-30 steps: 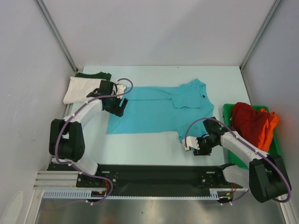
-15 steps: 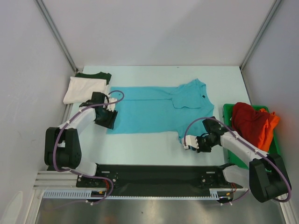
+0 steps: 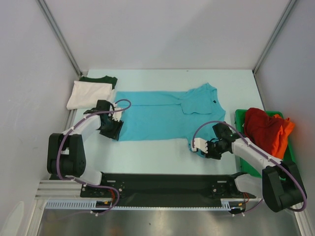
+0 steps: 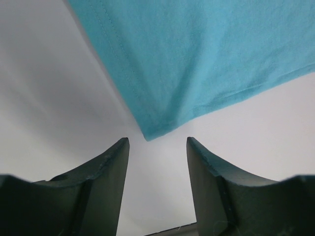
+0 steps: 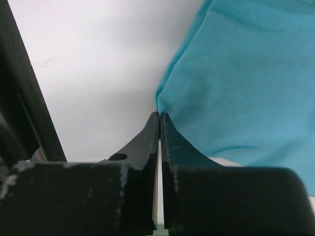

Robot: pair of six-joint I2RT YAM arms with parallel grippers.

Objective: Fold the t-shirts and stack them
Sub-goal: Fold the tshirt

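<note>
- Far left: white t-shirt (image 3: 87,93) lying on dark green t-shirt (image 3: 98,78)
- Left hand (image 4: 157,145): fingers spread, hem corner of turquoise t-shirt (image 3: 162,118), spread flat at centre, just ahead and ungripped; best to advance over the corner, then close
- Right hand (image 5: 160,115): fingers pressed together at the sleeve edge; cloth caught or not, cannot tell; check before lifting
- Right: red t-shirt (image 3: 258,125), orange t-shirt (image 3: 285,130) heaped in green tray (image 3: 239,115)
- Tabletop (image 3: 147,157) pale, smooth; walls (image 3: 162,34) plain

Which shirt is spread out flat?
The turquoise t-shirt, spread mid-table; white t-shirt and dark green t-shirt lie folded, red t-shirt and orange t-shirt bunched in the tray.
</note>
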